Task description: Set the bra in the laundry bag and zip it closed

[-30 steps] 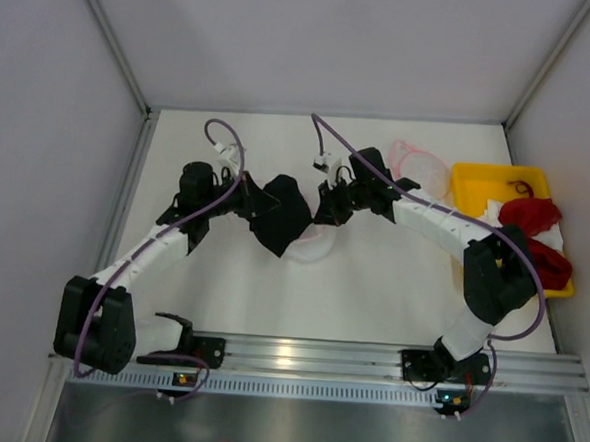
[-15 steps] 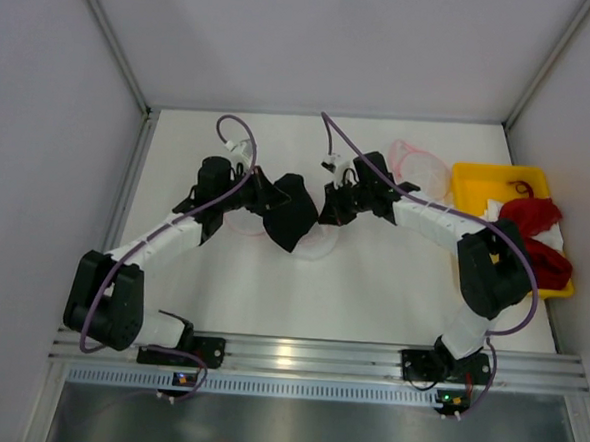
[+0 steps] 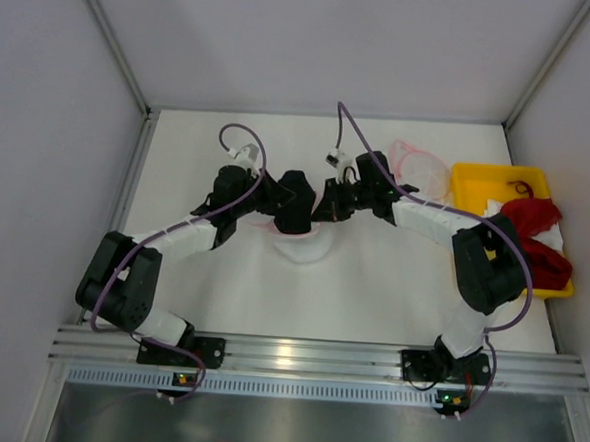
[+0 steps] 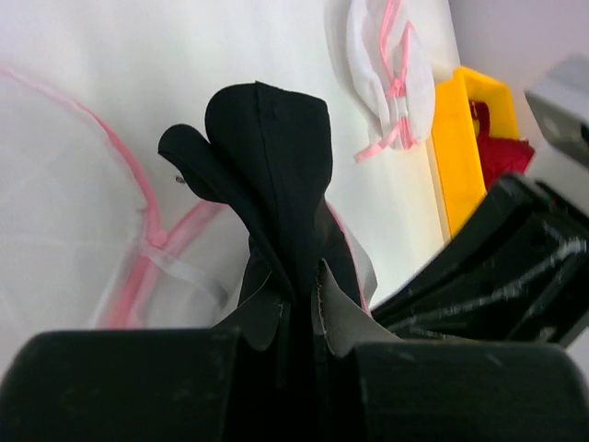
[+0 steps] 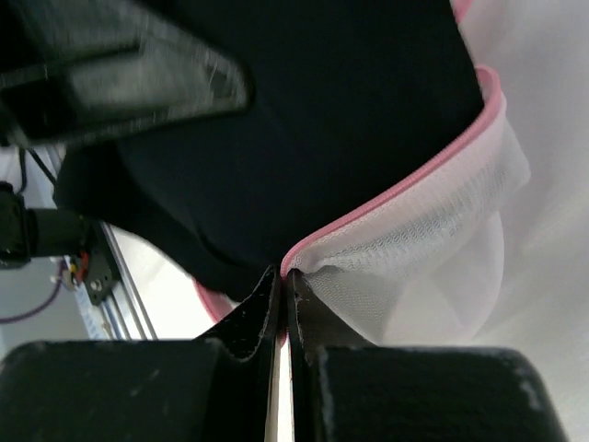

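Observation:
The black bra (image 3: 296,201) hangs bunched between the two arms at mid-table, over the white mesh laundry bag (image 3: 302,243). My left gripper (image 3: 273,195) is shut on the bra (image 4: 271,157), whose folded fabric rises from between the fingers (image 4: 336,308). The bag's pink-trimmed rim (image 4: 152,239) lies just left of it. My right gripper (image 3: 328,205) is shut on the laundry bag's pink rim (image 5: 396,193) and holds it up. The bra (image 5: 304,120) fills the space above that rim, and the mesh (image 5: 433,249) sags to the right.
A second pink-trimmed mesh pouch (image 3: 418,168) lies at the back right. Beside it a yellow tray (image 3: 498,178) holds red garments (image 3: 535,231). Grey walls close in the table on three sides, and a metal rail runs along the near edge.
My left arm has swung right and towards the back, carrying the bra up against my right gripper and over the bag's mouth. The right gripper has barely shifted.

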You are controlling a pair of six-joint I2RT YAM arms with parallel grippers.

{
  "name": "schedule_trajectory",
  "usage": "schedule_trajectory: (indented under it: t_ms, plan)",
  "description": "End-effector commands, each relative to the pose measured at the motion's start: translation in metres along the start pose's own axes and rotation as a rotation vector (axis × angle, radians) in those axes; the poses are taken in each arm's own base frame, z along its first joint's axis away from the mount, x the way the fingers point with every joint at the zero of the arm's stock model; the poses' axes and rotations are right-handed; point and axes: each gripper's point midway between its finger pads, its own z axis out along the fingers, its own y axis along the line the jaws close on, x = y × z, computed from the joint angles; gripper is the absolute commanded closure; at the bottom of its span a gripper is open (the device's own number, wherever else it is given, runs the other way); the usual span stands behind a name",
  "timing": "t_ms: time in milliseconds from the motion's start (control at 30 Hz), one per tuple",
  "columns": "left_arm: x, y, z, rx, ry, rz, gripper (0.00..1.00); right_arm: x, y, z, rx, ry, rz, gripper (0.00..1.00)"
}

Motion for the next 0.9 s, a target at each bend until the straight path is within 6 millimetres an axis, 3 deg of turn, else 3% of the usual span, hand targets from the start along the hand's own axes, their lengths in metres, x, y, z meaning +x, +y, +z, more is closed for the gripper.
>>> schedule_trajectory:
  t_ms: [0,133,233,333,367,433,467,533,667,767,867]
  plan:
    - [0.008,-0.017,0.0,0.078,-0.031,0.013,1.0,-0.028,-0.003,0.006,-0.056,-0.093,0.105,1.0]
    - [0.028,-0.014,-0.025,0.102,0.015,0.076,1.0,-0.035,-0.021,0.001,0.012,-0.13,0.132,1.0]
    - [0.041,0.003,-0.04,0.03,0.072,0.177,1.0,-0.039,-0.03,-0.007,0.05,-0.149,0.132,1.0]
    - [0.036,0.008,-0.044,-0.011,0.095,0.335,1.0,-0.042,-0.022,-0.014,0.019,-0.151,0.123,1.0]
    - [0.036,0.022,-0.046,-0.096,0.122,0.389,1.0,-0.044,-0.018,-0.015,0.005,-0.152,0.124,1.0]
    - [0.033,0.015,-0.044,-0.119,0.154,0.567,1.0,-0.045,-0.009,-0.017,-0.038,-0.15,0.131,1.0]
    - [0.036,0.03,-0.049,-0.201,0.195,0.614,1.0,-0.045,-0.007,-0.018,-0.044,-0.149,0.137,1.0]
    - [0.032,0.025,-0.049,-0.218,0.223,0.75,1.0,-0.046,0.0,-0.019,-0.067,-0.151,0.134,1.0]
    - [0.03,0.044,-0.057,-0.348,0.283,1.0,1.0,-0.045,0.007,-0.019,-0.096,-0.141,0.138,1.0]
    - [0.036,0.042,-0.058,-0.394,0.303,1.169,1.0,-0.044,0.01,-0.016,-0.116,-0.14,0.163,1.0]
    - [0.049,0.025,-0.055,-0.358,0.312,1.254,1.0,-0.045,0.013,-0.014,-0.133,-0.144,0.171,1.0]
